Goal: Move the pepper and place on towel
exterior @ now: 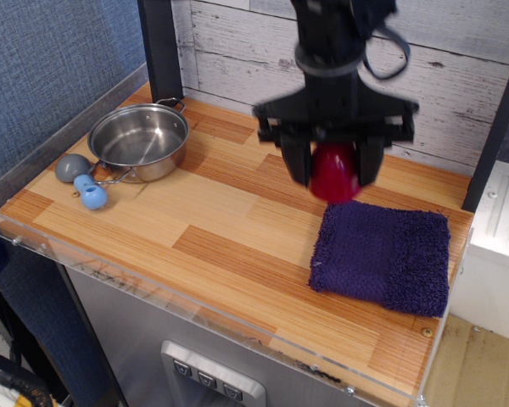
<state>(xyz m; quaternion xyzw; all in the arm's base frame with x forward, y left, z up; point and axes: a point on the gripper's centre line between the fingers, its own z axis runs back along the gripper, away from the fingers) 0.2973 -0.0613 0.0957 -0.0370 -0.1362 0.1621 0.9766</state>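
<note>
My black gripper (334, 165) is shut on the glossy deep-red pepper (334, 173) and holds it in the air, rounded tip down, just above the far left edge of the towel. The dark purple-navy terry towel (383, 253) lies flat at the right of the wooden counter (237, 220). The fingers (294, 159) flank the pepper on both sides and its top is hidden by the gripper body.
A steel pot (139, 139) stands at the far left of the counter. A small blue-and-grey toy (83, 181) lies in front of it. A black post (159, 51) rises behind the pot. A white plank wall backs the counter.
</note>
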